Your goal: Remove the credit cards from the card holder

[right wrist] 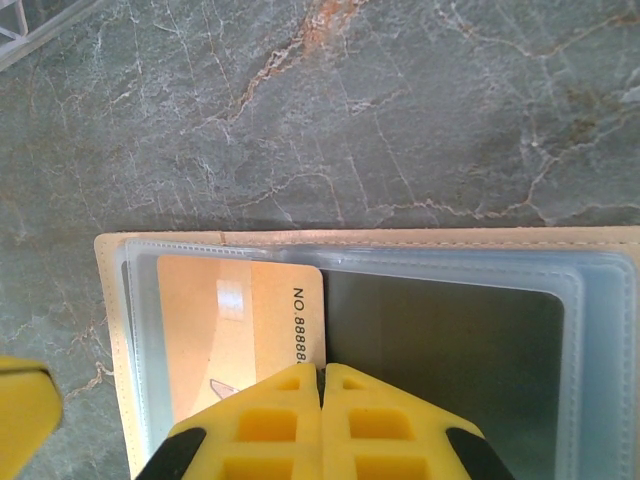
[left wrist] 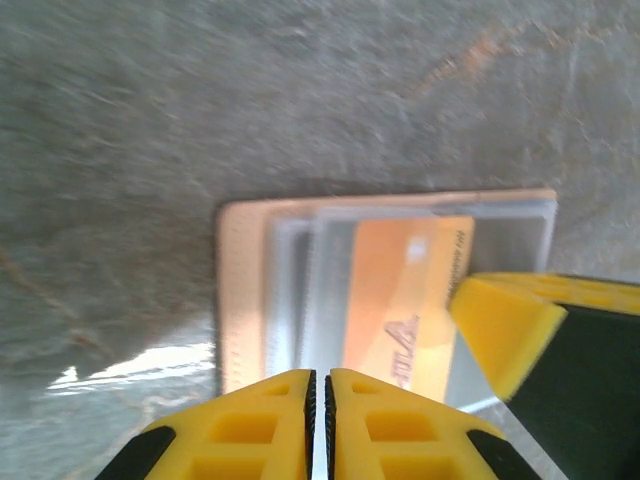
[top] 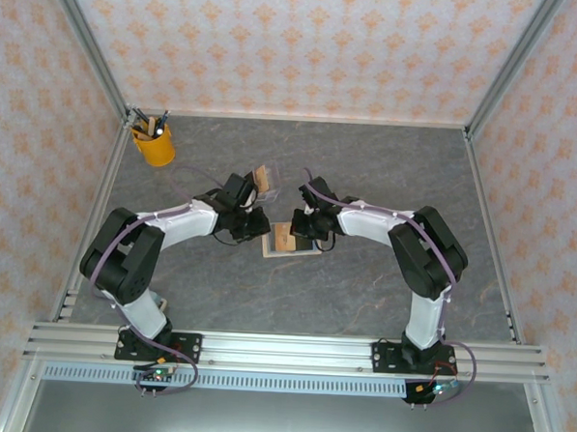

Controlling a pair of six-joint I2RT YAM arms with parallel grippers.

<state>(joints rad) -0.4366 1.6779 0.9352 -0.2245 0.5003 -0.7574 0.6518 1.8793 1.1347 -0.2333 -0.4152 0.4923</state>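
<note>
While the card holder [top: 289, 243] lies open and flat on the table [top: 362, 297] between the two arms, an orange card [right wrist: 235, 340] sits in one of its clear pockets with one long edge exposed. The right gripper [right wrist: 322, 388] is closed, with its tips at that edge; whether it pinches the card I cannot tell. The left gripper [left wrist: 320, 385] has its fingers drawn almost together at the holder's border, not yet pinning it. The step in hand looks like extracting this card. The next move calls for a firm pinch and a level slide outward, holder held down.
</note>
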